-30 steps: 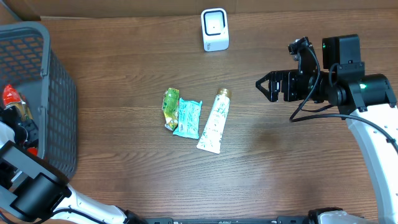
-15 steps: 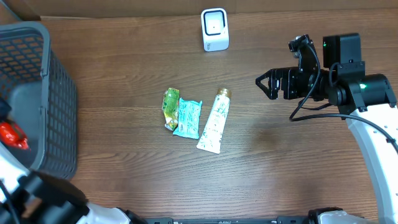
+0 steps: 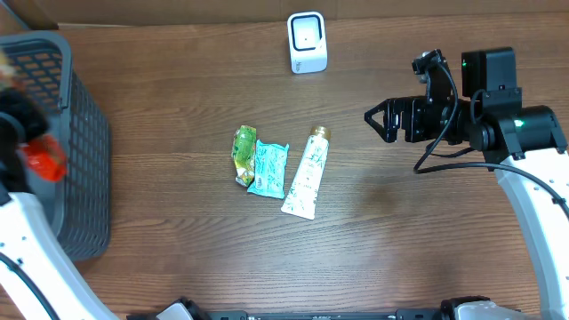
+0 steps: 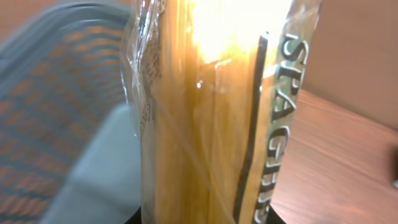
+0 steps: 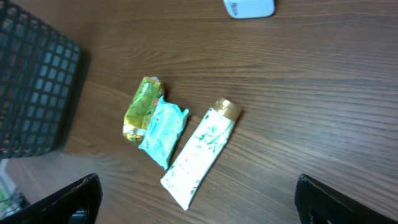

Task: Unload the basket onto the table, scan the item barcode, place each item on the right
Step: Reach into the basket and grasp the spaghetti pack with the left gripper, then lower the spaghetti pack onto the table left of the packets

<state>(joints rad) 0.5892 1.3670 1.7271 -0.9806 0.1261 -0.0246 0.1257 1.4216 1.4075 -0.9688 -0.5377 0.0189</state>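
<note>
– Left claw (image 3: 16,124), at the far left by the basket (image 3: 84,133): what does it hold?
– It is closed on a spaghetti pack (image 4: 205,112). The pack stands upright and fills the left wrist view, with the basket's mesh behind it. Overhead, arm and pack are blurred.
– And the right claw (image 5: 200,199)?
– Its jaws are wide apart with nothing between them. It hangs over the right side of the table (image 3: 178,258), well apart from the pack.
– Which step is shown?
– Judged: the carry. The pack is held up at the basket, well apart from the scanner (image 3: 307,42), which stands at the table's far edge, beyond the tube (image 3: 305,172) and sachets (image 3: 268,169).
– What does the next move call for?
– Bringing the pack across and setting it down on the table beside the sachets. No barcode can be made out in any view. The lettered side faces the wrist camera, so the pack probably needs some turning.
</note>
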